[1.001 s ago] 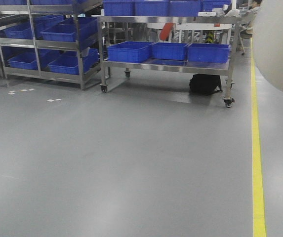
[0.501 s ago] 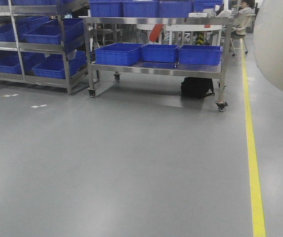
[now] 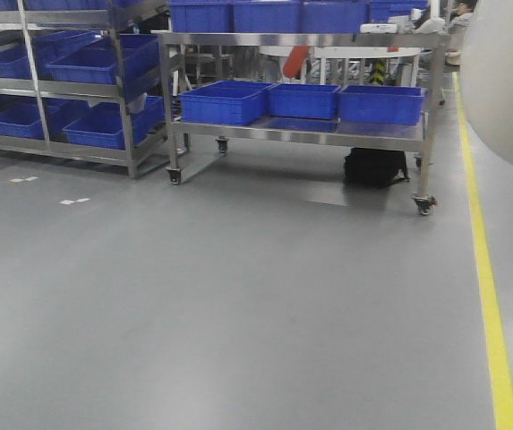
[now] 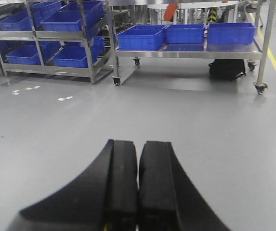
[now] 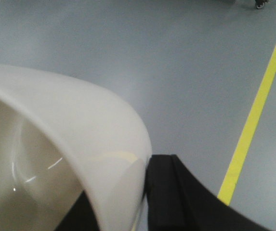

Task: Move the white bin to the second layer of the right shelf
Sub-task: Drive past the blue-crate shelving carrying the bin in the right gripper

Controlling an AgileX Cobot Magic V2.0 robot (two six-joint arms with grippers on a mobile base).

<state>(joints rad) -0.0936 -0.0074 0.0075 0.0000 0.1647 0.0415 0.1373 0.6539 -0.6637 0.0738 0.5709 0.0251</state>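
The white bin (image 3: 507, 90) fills the upper right corner of the front view as a smooth cream curve. In the right wrist view its glossy rim and inside (image 5: 80, 125) take up the left half. My right gripper (image 5: 128, 183) is shut on the bin's rim, one black finger (image 5: 164, 192) outside the wall and the other mostly hidden behind it. In the left wrist view my left gripper (image 4: 138, 142) is shut with nothing in it, hanging over bare grey floor. The right shelf second layer is in view.
A steel cart on casters (image 3: 301, 133) holds blue crates (image 3: 225, 100) ahead, with a black bag (image 3: 375, 167) under it. A steel rack of blue crates (image 3: 59, 148) stands at the left. A yellow floor line (image 3: 489, 296) runs along the right. Someone sits at the far back right (image 3: 460, 16).
The whole scene has swung left and then back right in the front view, and the cart looks slightly nearer. The bin stays in the same corner of the view.
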